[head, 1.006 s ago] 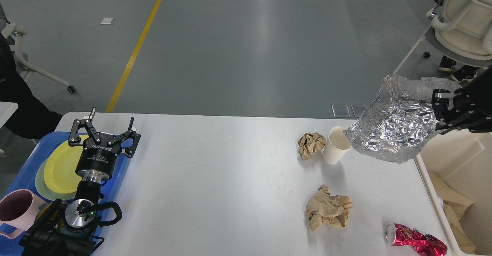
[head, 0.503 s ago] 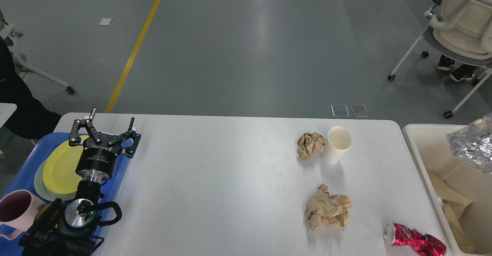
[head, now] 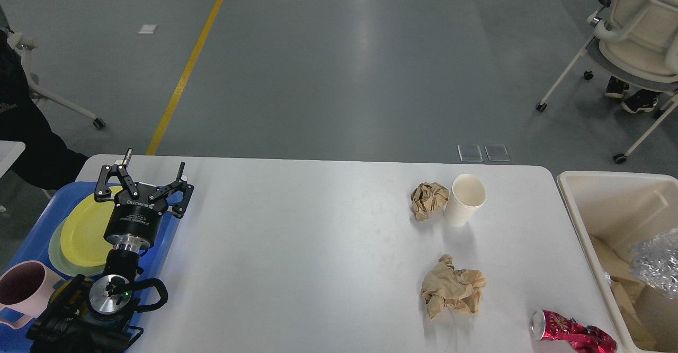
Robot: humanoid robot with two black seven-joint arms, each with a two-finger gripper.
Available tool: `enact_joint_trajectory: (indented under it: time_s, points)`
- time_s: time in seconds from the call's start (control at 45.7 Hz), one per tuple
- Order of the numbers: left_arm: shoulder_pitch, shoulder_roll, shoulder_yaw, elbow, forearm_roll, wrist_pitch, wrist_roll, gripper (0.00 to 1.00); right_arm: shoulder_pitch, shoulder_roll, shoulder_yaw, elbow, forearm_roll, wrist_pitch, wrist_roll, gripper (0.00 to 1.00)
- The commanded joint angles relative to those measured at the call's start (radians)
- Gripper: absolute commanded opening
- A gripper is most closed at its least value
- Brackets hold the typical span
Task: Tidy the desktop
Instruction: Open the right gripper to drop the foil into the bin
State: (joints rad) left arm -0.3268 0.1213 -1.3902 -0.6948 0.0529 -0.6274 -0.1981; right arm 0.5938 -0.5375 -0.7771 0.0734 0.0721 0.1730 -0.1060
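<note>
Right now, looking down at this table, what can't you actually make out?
All in the head view:
- Right hand: out of frame entirely.
- Crushed red can: its lower end is cut off by the bottom edge.
- Foil being lowered into the cream bin: cut off by the right edge.
- Pink mug: partly cut off at the left edge.
- Blue tray: partly hidden by the left hand and arm.

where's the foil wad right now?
Head view, far right: the crumpled foil is still in the right hand, being lowered into the cream bin beside the desktop.
</note>
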Motion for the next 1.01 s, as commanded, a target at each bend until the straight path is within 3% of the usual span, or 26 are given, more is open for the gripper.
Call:
enact_joint_trajectory:
  time_s: [0.0, 0.372, 0.394, 0.459, 0.525, 0.547, 0.875, 0.984]
  points:
    - [0.000, 0.000, 0.000, 0.000, 0.001, 0.000, -0.001, 0.96, -0.112, 0.123, 0.015, -0.132, 0.000, -0.024, -0.001, 0.00]
    - [-0.001, 0.000, 0.000, 0.000, -0.001, 0.000, -0.001, 0.96, -0.126, 0.194, 0.018, -0.130, 0.000, -0.072, -0.011, 0.00]
    - [-0.001, 0.000, 0.000, 0.000, -0.001, 0.000, -0.001, 0.96, -0.126, 0.194, 0.018, -0.130, 0.000, -0.076, -0.011, 0.04]
    - [-0.001, 0.000, 0.000, 0.000, 0.001, 0.000, -0.001, 0.96, -0.121, 0.188, 0.018, -0.130, 0.000, -0.131, -0.009, 0.55]
    - [-0.001, 0.000, 0.000, 0.000, -0.001, 0.000, -0.001, 0.96, -0.121, 0.191, 0.018, -0.129, 0.000, -0.213, -0.004, 0.97]
    - [-0.001, 0.000, 0.000, 0.000, -0.001, 0.000, -0.001, 0.96, -0.120, 0.191, 0.018, -0.127, 0.000, -0.230, -0.004, 1.00]
    - [-0.001, 0.000, -0.001, 0.000, 0.001, 0.000, -0.001, 0.96, -0.106, 0.174, 0.018, -0.112, -0.002, -0.248, -0.003, 1.00]
    - [-0.001, 0.000, 0.000, 0.000, 0.001, 0.000, 0.000, 0.96, -0.030, 0.117, 0.003, -0.005, -0.006, -0.225, -0.009, 1.00]
